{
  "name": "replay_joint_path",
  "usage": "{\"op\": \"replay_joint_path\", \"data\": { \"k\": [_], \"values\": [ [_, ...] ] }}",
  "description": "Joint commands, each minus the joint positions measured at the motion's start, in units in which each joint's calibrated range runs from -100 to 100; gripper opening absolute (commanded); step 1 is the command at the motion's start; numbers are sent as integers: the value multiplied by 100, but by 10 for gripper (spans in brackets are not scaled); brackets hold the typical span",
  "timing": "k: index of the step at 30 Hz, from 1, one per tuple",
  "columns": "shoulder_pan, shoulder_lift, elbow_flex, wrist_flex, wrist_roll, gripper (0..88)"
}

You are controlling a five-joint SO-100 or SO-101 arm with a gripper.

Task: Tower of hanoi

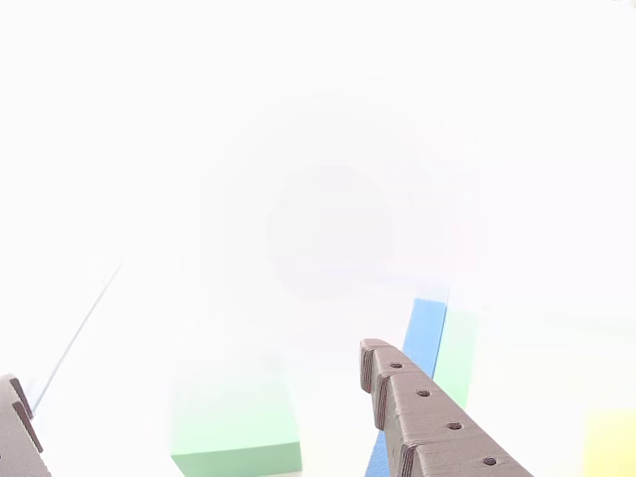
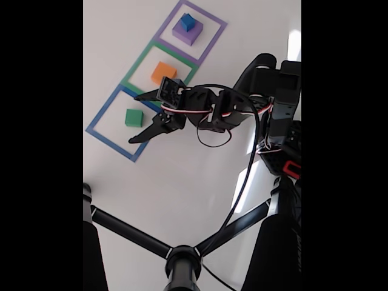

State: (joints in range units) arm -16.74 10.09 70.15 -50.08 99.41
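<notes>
Mid-puzzle: the open, empty tool [image 2: 138, 117] hovers beside the green block [image 2: 134, 117] in the blue square [image 2: 97, 120]; orange block [image 2: 163, 72] waits alone, blue block [image 2: 187, 22] tops purple block [image 2: 183, 34].

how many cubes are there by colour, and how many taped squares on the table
Small green cube inside the blue taped square: 1
Small orange cube inside the green taped square: 1
Larger purple cube inside the purple taped square: 1
Small blue cube sitting on top of the purple cube: 1
Cubes total: 4
Taped squares: 3
</notes>
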Motion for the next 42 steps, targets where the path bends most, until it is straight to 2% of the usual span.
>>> {"op": "replay_joint_path", "data": {
  "k": [1, 42],
  "values": [
    [-52, 117, -233, -223, 59, 403],
    [-186, 699, -388, -263, 59, 358]
  ]
}}
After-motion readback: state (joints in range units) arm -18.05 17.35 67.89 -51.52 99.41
